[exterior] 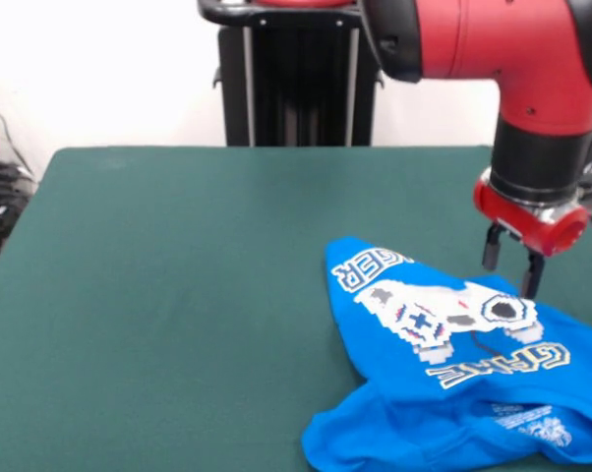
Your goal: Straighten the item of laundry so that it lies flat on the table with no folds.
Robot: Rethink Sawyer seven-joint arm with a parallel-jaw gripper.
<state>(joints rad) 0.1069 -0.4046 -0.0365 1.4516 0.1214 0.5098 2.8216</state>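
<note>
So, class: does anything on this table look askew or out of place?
Yes: the T-shirt lies crumpled at the table's near right corner, folded over itself, its print tilted. The open gripper hangs just above it.

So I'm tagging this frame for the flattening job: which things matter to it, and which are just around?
Part of the job:
shirt, blue, crumpled and folded
table, green
gripper, open, fingers apart, just above the shirt's far edge

Just around:
pedestal, black, behind the table
cables at the picture's left edge
</note>
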